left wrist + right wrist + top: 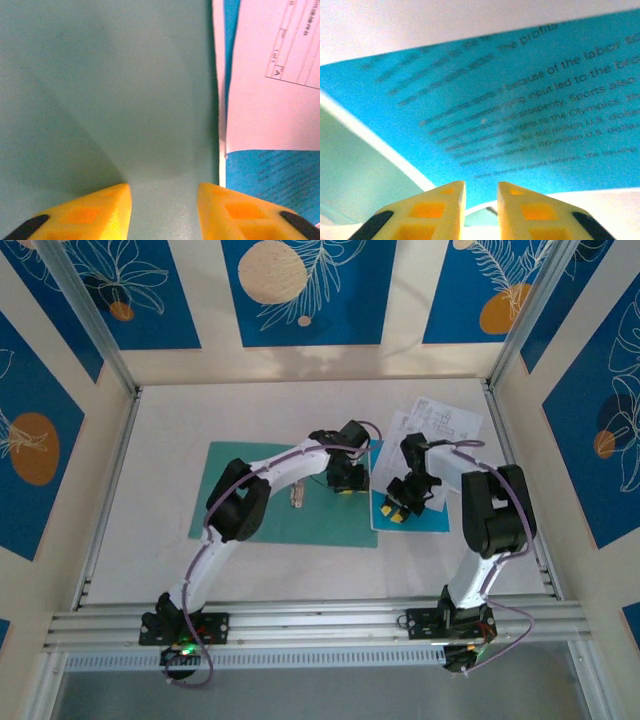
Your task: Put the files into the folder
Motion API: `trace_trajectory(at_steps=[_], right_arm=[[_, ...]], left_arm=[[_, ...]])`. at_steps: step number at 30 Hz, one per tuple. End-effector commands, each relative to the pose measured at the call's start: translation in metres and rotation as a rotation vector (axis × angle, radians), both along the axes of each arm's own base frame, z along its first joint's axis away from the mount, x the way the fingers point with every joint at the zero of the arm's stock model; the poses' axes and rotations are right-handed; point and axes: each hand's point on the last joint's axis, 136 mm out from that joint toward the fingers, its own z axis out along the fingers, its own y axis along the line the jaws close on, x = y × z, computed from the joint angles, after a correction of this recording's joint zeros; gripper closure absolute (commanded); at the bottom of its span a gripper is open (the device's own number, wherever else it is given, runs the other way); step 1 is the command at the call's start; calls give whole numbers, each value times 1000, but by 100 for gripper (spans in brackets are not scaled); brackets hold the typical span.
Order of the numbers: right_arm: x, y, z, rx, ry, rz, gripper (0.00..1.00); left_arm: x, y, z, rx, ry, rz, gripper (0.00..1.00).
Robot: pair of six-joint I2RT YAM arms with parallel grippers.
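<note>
Closest in, the left gripper [164,212] shows two yellow fingertips standing well apart. Nothing is between them, and only the teal-green folder [100,100] shows through the gap. The right gripper [481,212] is parted by just a narrow slit. A white paper edge [470,207] curls up right at the mouth of that slit, but I cannot tell whether the pads touch it, and nothing is plainly pinched.

The files lie to the right of the left jaws and straight ahead of the right ones. The cyan-blue sheet [530,100] (it carries lines of dark print) runs ahead of the right jaws, with white paper beyond its far edge. A strip of folder shows to the lower left of those jaws. Just to the right of the left jaws comes a thin white edge, then the cyan sheet, then a white sheet [280,75] with a ruled table printed on it, lying over the cyan one. The stack looks to sit at the folder's right margin rather than inside it.

From above, the folder lies flat on the table [150,440] beneath the left gripper, and the papers fan out beyond the right gripper toward the far right corner. My reading is that the left jaws sit low near the folder's right edge to steady it or lift a leaf. The right jaws seem placed at the near edge of the stack so they can take it or slide it across. The filing itself looks not yet done.
</note>
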Motion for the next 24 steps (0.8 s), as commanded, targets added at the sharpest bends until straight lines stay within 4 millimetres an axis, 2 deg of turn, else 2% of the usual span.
trace_trajectory(at_steps=[1,3,9,14,16,20,24], right_arm=[[20,-19,29,-9,-98,-64,73],[27,-37,33,-13,-113,-130,73],[58,-90,29,-17,-120,-317,72],[69,-123,13,-44,-54,-415,71],[68,-133,9,-53,-32,-447,64],[68,-137,7,-22,-20,-493,39],[64,-131,8,30,4,-565,29]], left_arm=[[11,13,57,-89,-49,74,53],[15,30,64,-106,-35,122,52],[4,76,42,-87,51,172,57],[-11,85,21,-49,91,164,62],[-15,86,10,-35,103,168,64],[-22,79,-3,-29,118,159,66],[-23,72,-6,-28,116,152,67]])
